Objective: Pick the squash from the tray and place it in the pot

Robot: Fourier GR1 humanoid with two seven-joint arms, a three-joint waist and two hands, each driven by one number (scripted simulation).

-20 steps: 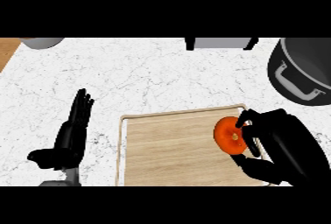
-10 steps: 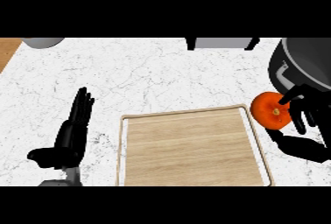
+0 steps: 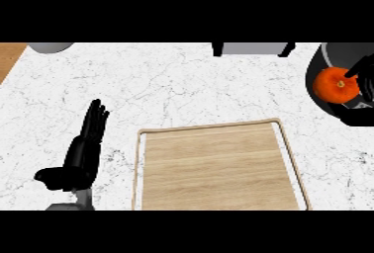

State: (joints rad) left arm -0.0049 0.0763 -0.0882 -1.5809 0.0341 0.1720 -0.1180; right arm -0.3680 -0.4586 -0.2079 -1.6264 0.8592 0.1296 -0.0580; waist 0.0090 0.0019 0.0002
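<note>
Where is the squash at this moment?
In the head view the squash is at the far right edge, held by the right hand over the pot, beyond the far right corner of the tray.

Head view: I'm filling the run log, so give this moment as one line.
phase: placing | squash: in right hand, above pot | tray: no squash on it | left hand: open, resting at left

counter (image 3: 182,84): white marble | grey round object (image 3: 50,47): top-left (cut off) | grey box (image 3: 252,48): top edge
</note>
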